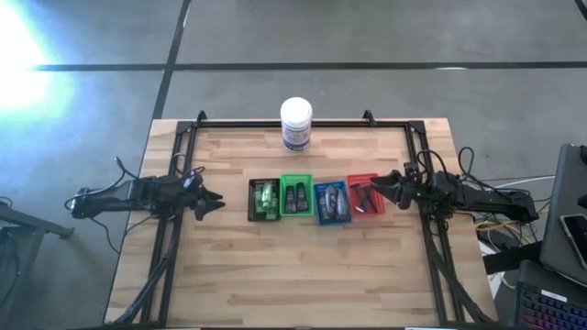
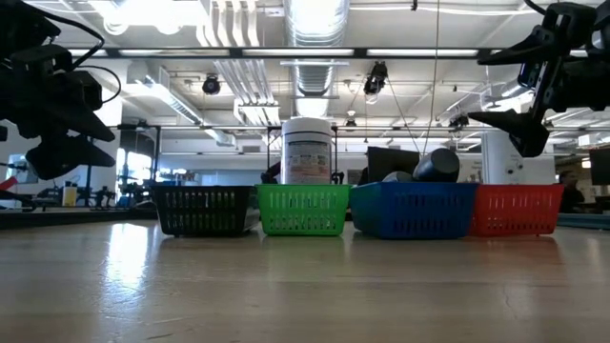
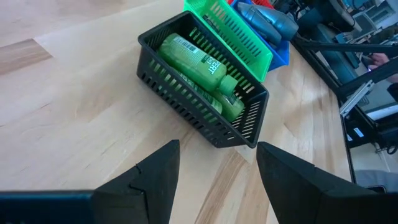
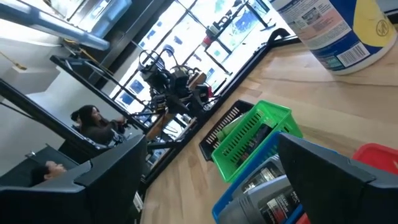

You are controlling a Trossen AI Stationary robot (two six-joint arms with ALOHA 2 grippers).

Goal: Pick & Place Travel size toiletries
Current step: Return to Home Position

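Observation:
Four small trays stand in a row at the table's middle: black (image 1: 264, 200), green (image 1: 296, 195), blue (image 1: 332, 202), red (image 1: 364, 193). Bright green bottles (image 3: 200, 65) lie in the black tray, dark tubes (image 1: 295, 197) in the green tray, grey mini bottles (image 1: 334, 203) in the blue tray, thin dark sticks (image 1: 367, 196) in the red tray. My left gripper (image 1: 217, 202) is open and empty, left of the black tray, above the table. My right gripper (image 1: 379, 191) is open and empty, raised at the red tray's right side.
A large white jar with a blue label (image 1: 296, 124) stands upright behind the trays near the table's far edge. A black frame (image 1: 303, 122) runs along the far edge and both sides. Bare wood lies in front of the trays. People sit in the room beyond (image 4: 93, 124).

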